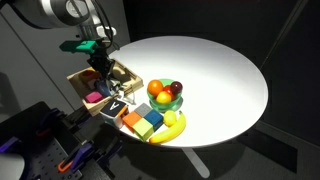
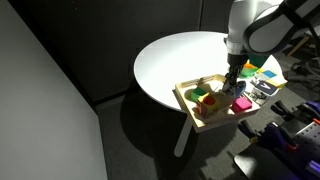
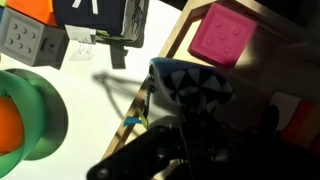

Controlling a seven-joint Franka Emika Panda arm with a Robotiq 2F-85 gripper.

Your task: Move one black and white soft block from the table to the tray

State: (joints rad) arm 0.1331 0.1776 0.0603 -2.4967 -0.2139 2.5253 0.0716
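In the wrist view my gripper (image 3: 192,108) is shut on the black and white soft block (image 3: 190,78), a small cube with a checkered pattern. It hangs over the near rim of the light wooden tray (image 3: 178,40). In both exterior views the gripper (image 1: 100,62) (image 2: 233,82) hovers just above the tray (image 1: 76,80) (image 2: 184,97) at the edge of the round white table (image 1: 215,70) (image 2: 175,55); the held block is visible there. A pink block (image 3: 222,33) (image 1: 95,97) (image 2: 241,103) lies in the tray.
A black block with a white line mark (image 3: 100,15) (image 1: 117,108) stands beside the tray. Orange (image 1: 133,120), blue (image 1: 155,115) and green (image 1: 147,128) blocks, a banana (image 1: 172,128) and a green fruit bowl (image 1: 176,100) sit nearby. More coloured pieces (image 2: 205,97) lie in the tray.
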